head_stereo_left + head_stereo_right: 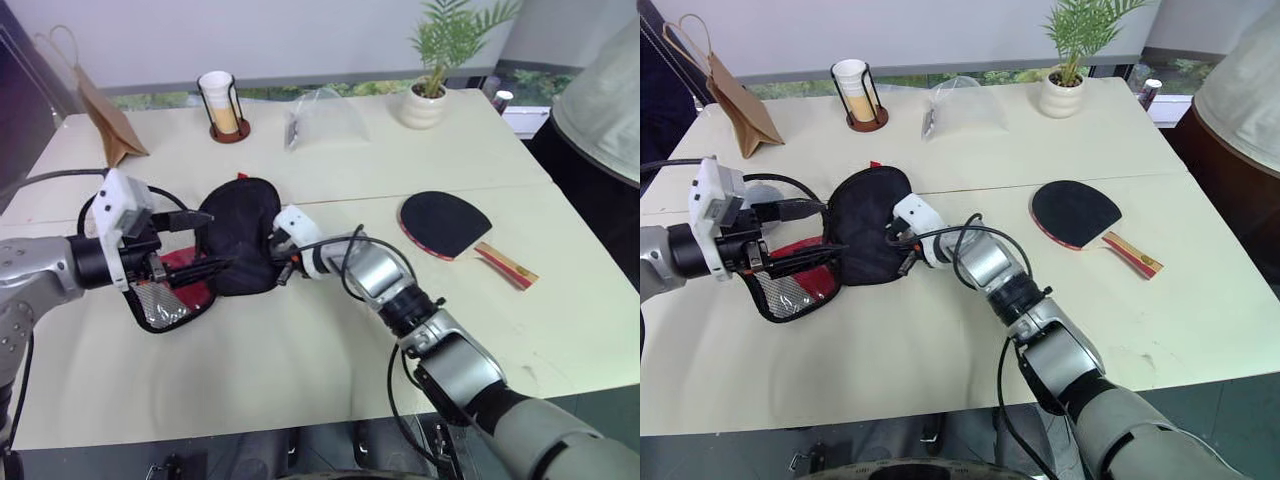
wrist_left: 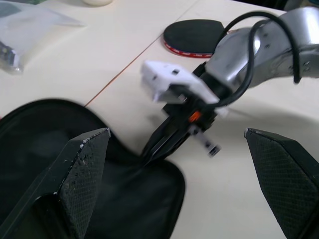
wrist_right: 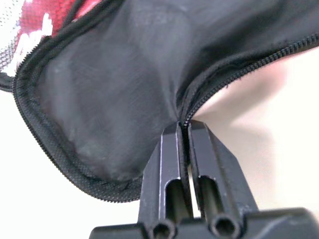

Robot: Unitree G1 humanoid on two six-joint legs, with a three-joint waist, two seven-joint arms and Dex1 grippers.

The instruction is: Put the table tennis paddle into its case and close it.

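The right gripper (image 3: 183,130) has its fingers pinched together on the zip edge of the case (image 1: 240,235), which lies open toward the table's (image 1: 300,340) left side. The left gripper (image 1: 200,243) hovers over the case's red panel, fingers wide apart — holding nothing. The table tennis paddle (image 1: 445,224) lies well apart, near the right edge. Farther back — a potted plant (image 1: 432,80).

The flat black fabric case (image 1: 865,240) has a red panel with white marks, a silvery mesh part and a black zip edge. The round table tennis paddle (image 1: 1074,214) has a black rubber face, a red rim and a light wood handle with red sides. The cream table (image 1: 940,350) is plain.
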